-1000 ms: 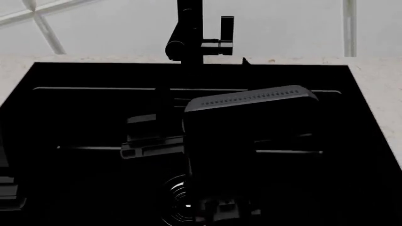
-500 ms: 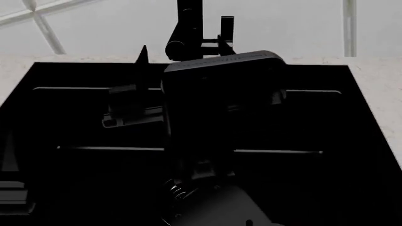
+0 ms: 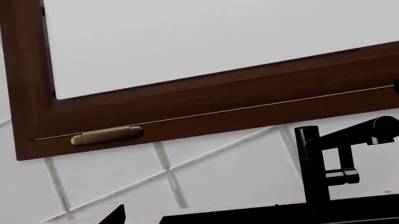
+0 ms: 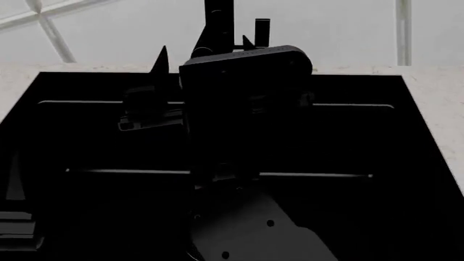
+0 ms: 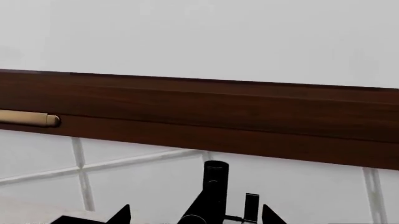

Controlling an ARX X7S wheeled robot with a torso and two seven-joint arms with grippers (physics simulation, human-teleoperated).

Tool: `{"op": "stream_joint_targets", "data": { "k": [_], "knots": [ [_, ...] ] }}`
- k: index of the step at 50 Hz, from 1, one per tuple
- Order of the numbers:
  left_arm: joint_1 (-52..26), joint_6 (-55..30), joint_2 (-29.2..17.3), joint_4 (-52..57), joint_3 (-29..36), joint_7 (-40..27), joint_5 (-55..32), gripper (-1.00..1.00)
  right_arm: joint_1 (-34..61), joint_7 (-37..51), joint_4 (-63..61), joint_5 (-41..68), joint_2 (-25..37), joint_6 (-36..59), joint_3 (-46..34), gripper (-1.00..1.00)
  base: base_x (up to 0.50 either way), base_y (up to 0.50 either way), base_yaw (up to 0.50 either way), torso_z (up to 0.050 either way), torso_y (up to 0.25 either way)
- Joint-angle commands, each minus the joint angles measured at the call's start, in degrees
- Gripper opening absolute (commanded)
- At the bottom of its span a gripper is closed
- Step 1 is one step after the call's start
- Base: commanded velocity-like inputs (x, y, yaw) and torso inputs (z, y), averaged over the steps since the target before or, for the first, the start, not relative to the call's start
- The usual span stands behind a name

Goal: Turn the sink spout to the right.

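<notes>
Between the right claw's (image 5: 194,213) tips: sink spout (image 5: 212,193).

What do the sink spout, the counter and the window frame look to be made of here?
Sink spout: matte black, probably coated metal, with hardly any shine. Counter: pale speckled stone or marble-like composite. Window frame: dark brown wood with visible grain, carrying a brass-coloured hinge.

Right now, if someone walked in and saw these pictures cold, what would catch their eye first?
Probably the right arm's bulky dark body, raised mid-frame in the head view, right in front of the black spout at the sink's back edge. Next, the dark wood window frame with a brass hinge above the white tiled wall in both wrist views.
</notes>
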Motion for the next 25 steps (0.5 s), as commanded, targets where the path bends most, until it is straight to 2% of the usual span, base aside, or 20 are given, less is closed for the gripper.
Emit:
{"op": "stream_joint_targets", "data": {
  "k": [1,25],
  "knots": [
    [0.01,0.12,-0.16,-0.08,0.03,-0.06,-0.3,1.0,-0.05,-0.49,4.76,-0.05,0.15,-3.99,-1.32,1.0,0.0,0.0,0.0,0.0,0.0],
    [-0.22,-0.34,-0.46,-0.16,0.71,-0.27,-0.64,1.0,-1.88,-0.72,9.18,1.11,1.06,-9.55,-2.4,1.0,0.0,0.0,0.0,0.0,0.0]
  ]
}}
